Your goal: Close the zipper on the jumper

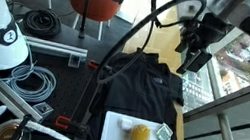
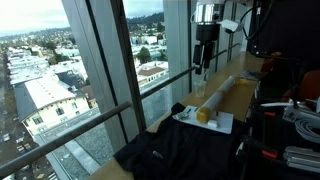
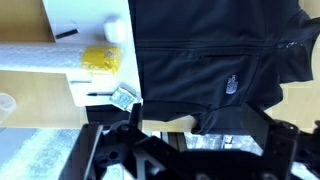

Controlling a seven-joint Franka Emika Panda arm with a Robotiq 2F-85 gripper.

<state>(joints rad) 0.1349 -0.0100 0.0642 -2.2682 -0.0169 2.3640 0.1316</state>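
— Entry one: your end effector?
— End effector (image 1: 196, 59): raised in the air over the window side of the desk (image 1: 168, 43), touching nothing. In the wrist view its two fingers (image 3: 130, 138) stand far apart, with nothing between them.

— Entry two: the jumper?
— Jumper (image 1: 148, 84): black, spread flat on the desk, below your end effector and apart from it. In the wrist view it fills the upper right, with a small pale logo on the chest.

— Entry three: the zipper?
— Zipper (image 3: 280, 55): a faint dark line down the front, towards the right of the wrist view (only just readable). You cannot tell from these views how far it is closed.

— Other items?
— White tray (image 1: 114, 139): on top of the jumper's edge.
— Yellow item (image 1: 140, 135): lying in the tray.
— Pale tube (image 2: 226, 90): long, lying across the tray and out past its far end in an exterior view, close to the jumper.
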